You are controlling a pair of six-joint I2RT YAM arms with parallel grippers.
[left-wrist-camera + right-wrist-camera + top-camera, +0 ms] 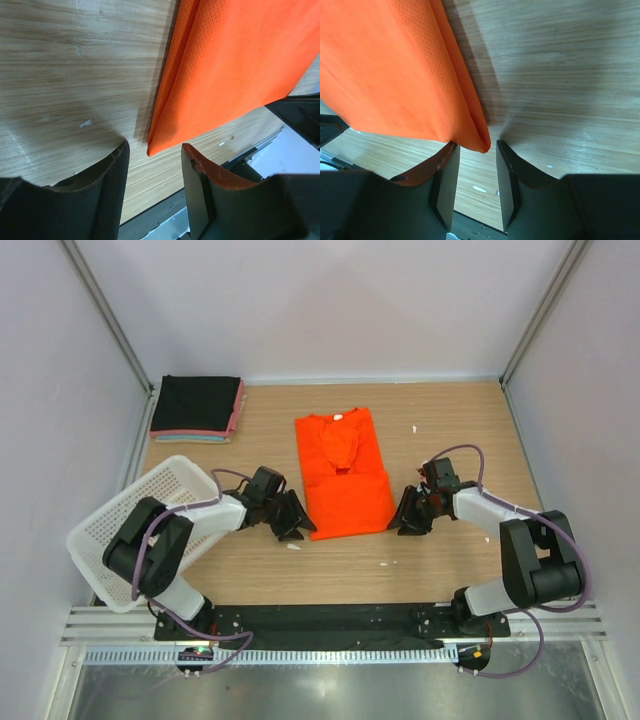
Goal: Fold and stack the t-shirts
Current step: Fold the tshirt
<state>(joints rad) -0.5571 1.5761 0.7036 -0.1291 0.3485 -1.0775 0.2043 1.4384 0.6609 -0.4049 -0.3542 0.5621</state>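
You have a wooden table (450, 440) walled on three sides. The top view alone shows you the white mesh basket (130, 525), tilted over the table's near left edge beside the left arm (190, 525), which partly covers it. Both arms lie low and reach inward, the right arm (500, 515) mirroring the left.

Between them lies the orange-red t-shirt (345, 480), folded into a long strip running away from you, its collar at the far end. Only from above do you see the stack of folded t-shirts (197, 408) at the far left corner, black on top with pink and teal edges below.

The left gripper (295, 520) sits at the shirt's near left corner and the right gripper (408, 515) at its near right corner.

The wrist views give you what the top view cannot: each gripper's jaws stand apart, clamping nothing. The cloth corner lies just ahead of the left gripper's fingers (112, 180); on the right it reaches the fingertips (447, 175).

Small white flecks (293, 546) dot the wood.
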